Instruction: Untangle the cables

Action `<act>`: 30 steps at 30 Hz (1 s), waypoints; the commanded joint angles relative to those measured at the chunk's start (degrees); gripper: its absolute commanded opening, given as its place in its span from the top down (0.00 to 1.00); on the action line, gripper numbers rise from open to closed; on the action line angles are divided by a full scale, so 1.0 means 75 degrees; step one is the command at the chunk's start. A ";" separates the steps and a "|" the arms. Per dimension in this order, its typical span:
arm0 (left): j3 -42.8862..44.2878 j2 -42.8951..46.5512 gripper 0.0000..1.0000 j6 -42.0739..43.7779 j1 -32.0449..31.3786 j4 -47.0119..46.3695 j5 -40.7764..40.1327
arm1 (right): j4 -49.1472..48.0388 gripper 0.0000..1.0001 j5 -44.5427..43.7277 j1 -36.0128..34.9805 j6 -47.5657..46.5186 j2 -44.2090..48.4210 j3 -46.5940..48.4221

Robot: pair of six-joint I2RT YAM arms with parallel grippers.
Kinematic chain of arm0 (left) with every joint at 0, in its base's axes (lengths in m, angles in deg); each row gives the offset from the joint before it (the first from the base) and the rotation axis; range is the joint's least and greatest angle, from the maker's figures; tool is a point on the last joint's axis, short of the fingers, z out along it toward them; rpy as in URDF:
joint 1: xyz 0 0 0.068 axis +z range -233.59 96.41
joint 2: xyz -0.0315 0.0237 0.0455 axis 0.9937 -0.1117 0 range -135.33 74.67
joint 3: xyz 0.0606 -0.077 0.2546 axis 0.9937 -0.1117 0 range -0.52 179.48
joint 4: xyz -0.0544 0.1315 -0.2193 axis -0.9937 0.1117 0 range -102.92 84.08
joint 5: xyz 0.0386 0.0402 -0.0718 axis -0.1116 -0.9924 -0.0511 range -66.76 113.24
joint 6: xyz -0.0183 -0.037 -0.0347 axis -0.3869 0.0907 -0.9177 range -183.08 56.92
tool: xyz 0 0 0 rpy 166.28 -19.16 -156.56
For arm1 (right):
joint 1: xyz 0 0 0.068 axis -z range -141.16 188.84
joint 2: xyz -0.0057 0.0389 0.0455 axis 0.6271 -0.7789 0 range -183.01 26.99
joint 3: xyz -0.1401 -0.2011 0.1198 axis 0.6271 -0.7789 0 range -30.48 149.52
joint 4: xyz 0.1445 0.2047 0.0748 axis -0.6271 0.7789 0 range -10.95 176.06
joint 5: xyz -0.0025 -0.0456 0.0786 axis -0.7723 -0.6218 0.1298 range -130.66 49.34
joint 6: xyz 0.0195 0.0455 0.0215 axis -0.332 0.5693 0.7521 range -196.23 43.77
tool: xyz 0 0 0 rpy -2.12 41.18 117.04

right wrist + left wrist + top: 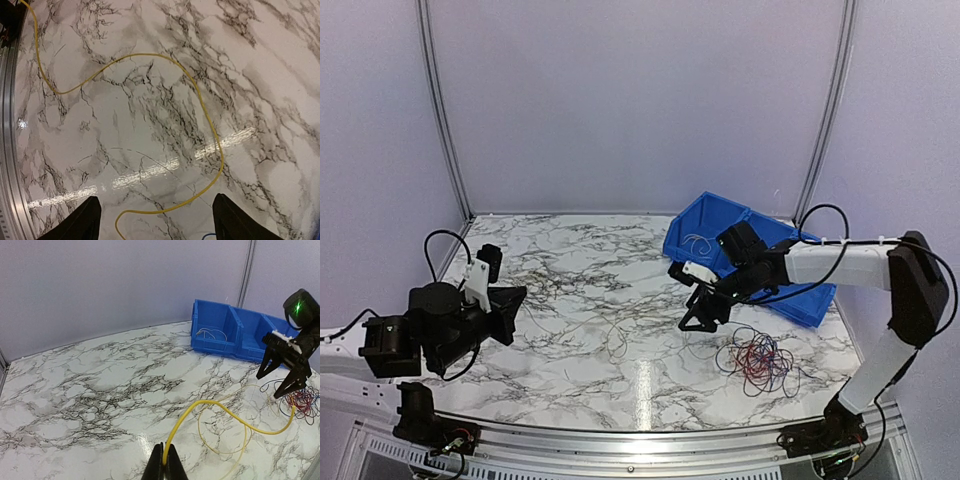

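Yellow looping wire (210, 401) pinched in left claw (164, 452).

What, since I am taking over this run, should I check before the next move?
1. Grip of left end effector on yellow cable: ok.
2. Jaws of right end effector open: ok.
3. Loop of yellow cable under right end effector: ok.
4. End of yellow cable free of red and blue tangle: cannot tell.
5. Wires of red and blue tangle separated: not ok.
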 commanded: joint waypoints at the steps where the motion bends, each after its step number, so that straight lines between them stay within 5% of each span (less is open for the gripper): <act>1: -0.0338 0.0438 1.00 -0.0201 0.0004 0.0086 0.0033 | 0.0074 0.23 0.0327 0.0015 0.0551 -0.0815 0.0134; 7: -0.0365 0.0464 1.00 -0.0214 0.0004 0.0133 0.0223 | 0.0221 0.28 0.0437 0.0019 0.0737 -0.1467 0.0528; 10: -0.0377 0.0365 1.00 -0.0285 0.0004 0.0097 0.0289 | 0.0251 0.50 0.0698 0.0018 0.0666 -0.1547 0.0652; 13: -0.0417 0.0117 0.98 -0.0160 0.0004 -0.0019 0.0550 | 0.0239 0.85 0.1071 0.0020 0.0513 -0.1367 0.0667; 16: -0.0363 -0.0201 0.76 0.0062 0.0004 -0.0193 0.0910 | 0.0386 0.99 0.1510 -0.0004 0.0244 -0.0928 0.0759; 21: -0.0030 -0.0598 0.44 0.0623 0.0004 -0.0375 0.1353 | 0.1305 1.00 0.2089 -0.0379 -0.0470 -0.0074 0.1496; 30: 0.0457 -0.1190 0.33 0.1477 -0.0005 -0.1803 0.2503 | 0.2681 1.00 0.2012 -0.1291 -0.1211 0.0435 0.3092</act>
